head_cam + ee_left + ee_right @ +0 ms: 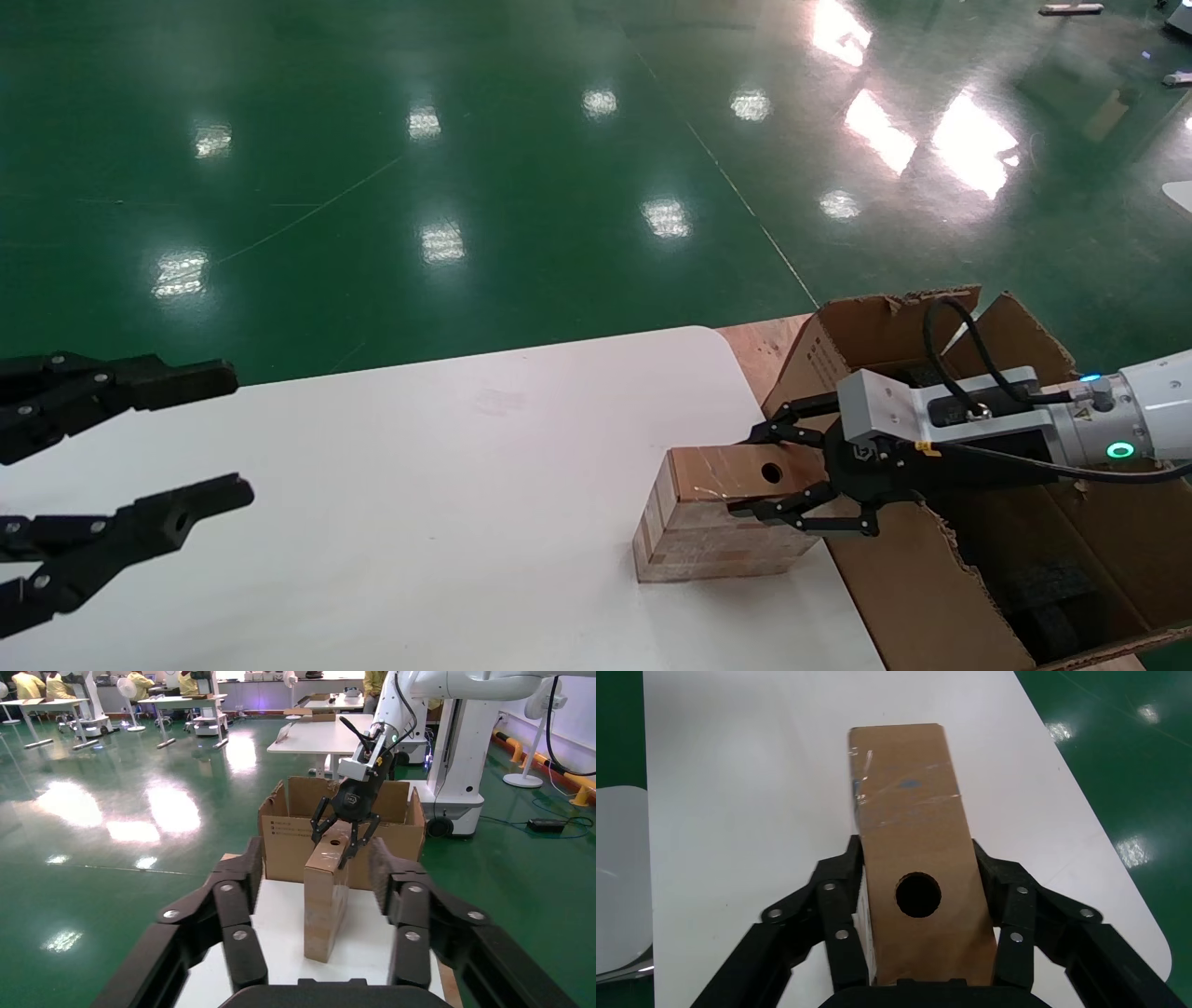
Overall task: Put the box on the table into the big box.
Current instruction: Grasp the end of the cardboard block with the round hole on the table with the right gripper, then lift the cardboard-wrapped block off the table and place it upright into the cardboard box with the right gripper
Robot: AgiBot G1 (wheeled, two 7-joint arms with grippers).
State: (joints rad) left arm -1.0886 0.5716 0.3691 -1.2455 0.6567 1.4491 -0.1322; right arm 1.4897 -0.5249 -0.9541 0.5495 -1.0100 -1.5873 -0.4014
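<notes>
The small brown box (pixel 717 522) stands on its long edge on the white table (pixel 447 485), close to the table's right edge, with its round hole facing up. My right gripper (pixel 754 472) straddles the holed end, both fingers pressed on the box's sides. In the right wrist view the box (pixel 905 811) fills the gap of the gripper (pixel 916 850). The big box (pixel 931 596), a torn carton, sits just right of the table, under my right arm. My left gripper (pixel 200 438) hovers open over the table's left side, far from the box (pixel 327 896).
Black foam (pixel 1052 596) lies inside the carton. A wooden board (pixel 759 349) shows beside the carton's far corner. Green glossy floor surrounds the table. Beyond the carton (pixel 288 836), the left wrist view shows a white robot base (pixel 457 776) and other tables.
</notes>
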